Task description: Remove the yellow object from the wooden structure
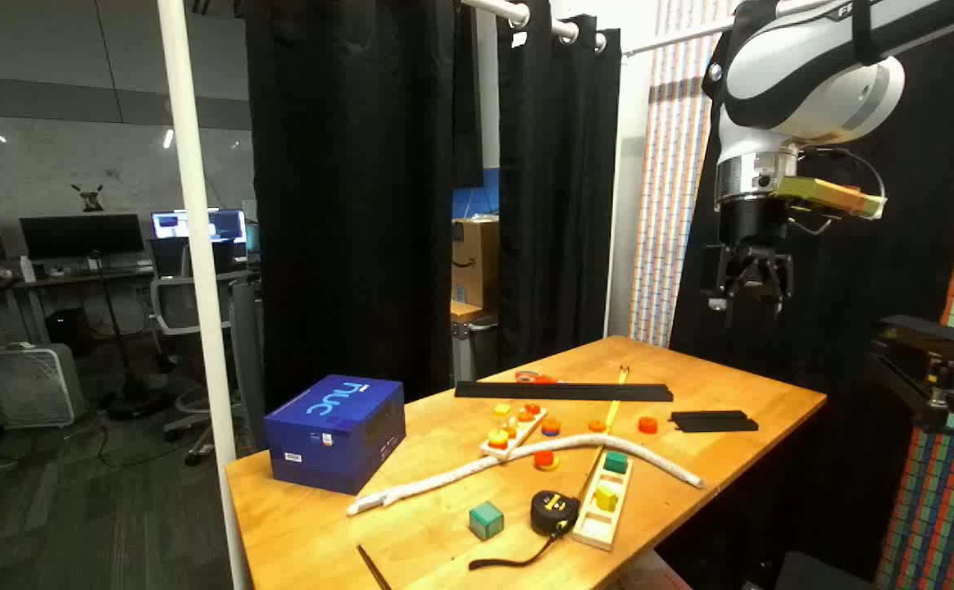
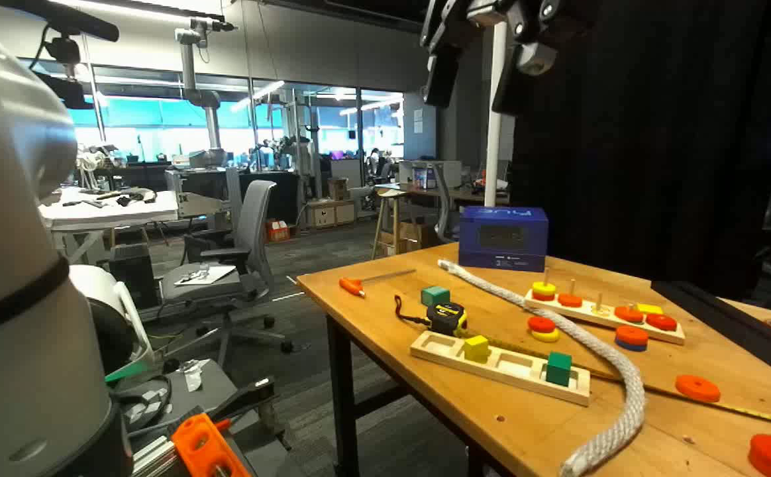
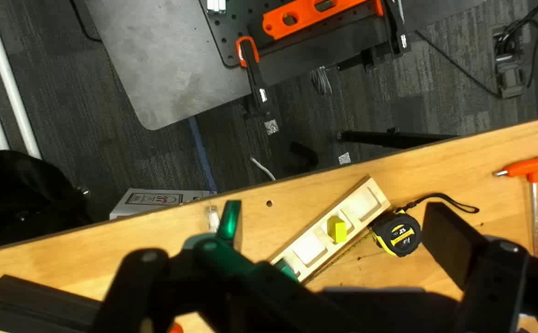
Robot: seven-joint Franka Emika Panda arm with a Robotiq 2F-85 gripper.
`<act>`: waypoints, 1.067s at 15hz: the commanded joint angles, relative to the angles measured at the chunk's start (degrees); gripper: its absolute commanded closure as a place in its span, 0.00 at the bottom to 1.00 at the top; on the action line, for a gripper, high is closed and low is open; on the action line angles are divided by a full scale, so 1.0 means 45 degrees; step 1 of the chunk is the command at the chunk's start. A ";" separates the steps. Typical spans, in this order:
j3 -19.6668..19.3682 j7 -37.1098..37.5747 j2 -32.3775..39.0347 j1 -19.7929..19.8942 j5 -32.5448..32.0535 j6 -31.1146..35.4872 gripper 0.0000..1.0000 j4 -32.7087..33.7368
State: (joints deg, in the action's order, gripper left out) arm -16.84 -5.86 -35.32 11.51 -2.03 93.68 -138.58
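The yellow object (image 1: 606, 497) is a small yellow block. It stands in one compartment of the wooden structure (image 1: 585, 528), a long tray with several square compartments. In an exterior view the block (image 2: 475, 348) sits beside an empty end compartment of the tray (image 2: 518, 380). A green block (image 2: 559, 368) stands near the tray's opposite end. My gripper (image 1: 752, 314) is open and empty, high above the table; it also shows at the top of an exterior view (image 2: 473, 103). In the wrist view the yellow block (image 3: 337, 230) and tray (image 3: 309, 249) appear between the spread fingers.
A tape measure (image 2: 446, 318) lies against the tray, its tape running along it. A white rope (image 2: 614, 361) curves across the table. A peg board (image 2: 673, 334) with rings, loose rings, a green cube (image 1: 486, 520), a blue box (image 1: 333, 430) and black rails (image 1: 563, 392) lie farther off.
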 commanded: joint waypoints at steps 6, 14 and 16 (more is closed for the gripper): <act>0.0145 -0.0088 -0.0021 0.0177 0.0076 -0.0009 0.00 0.0181; 0.1774 0.3018 0.0826 -0.0181 0.1036 0.2959 0.00 -0.1229; 0.2654 0.4097 0.1727 -0.0561 0.1493 0.4353 0.00 -0.1428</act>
State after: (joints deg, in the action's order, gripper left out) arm -10.03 5.61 -32.64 10.90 1.83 105.56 -144.12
